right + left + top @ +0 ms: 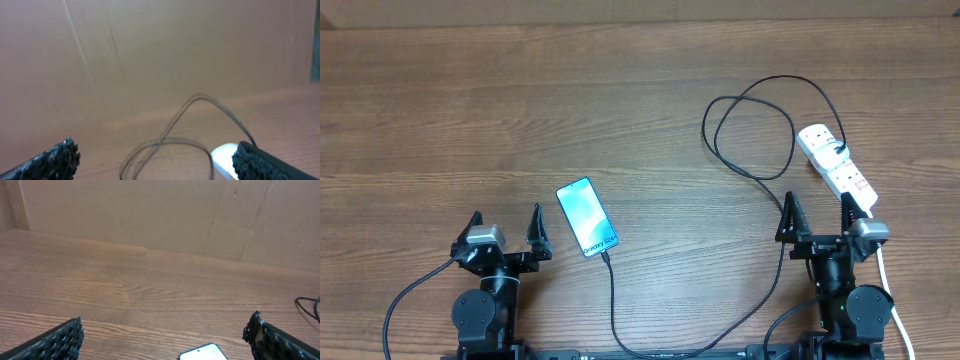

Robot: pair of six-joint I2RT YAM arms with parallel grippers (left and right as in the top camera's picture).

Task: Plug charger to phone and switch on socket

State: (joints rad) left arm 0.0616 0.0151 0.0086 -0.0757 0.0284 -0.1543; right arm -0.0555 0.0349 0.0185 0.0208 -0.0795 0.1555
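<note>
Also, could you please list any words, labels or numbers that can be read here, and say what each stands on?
On the phone: a line of small text near its lower end, too small to read.
On the power strip: no marking can be read; it is blurred in the right wrist view.
Nothing else bears text.

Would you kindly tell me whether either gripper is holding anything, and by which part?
Nothing is held: the left gripper and the right gripper are both open with nothing between their fingers. The phone lies untouched.
</note>
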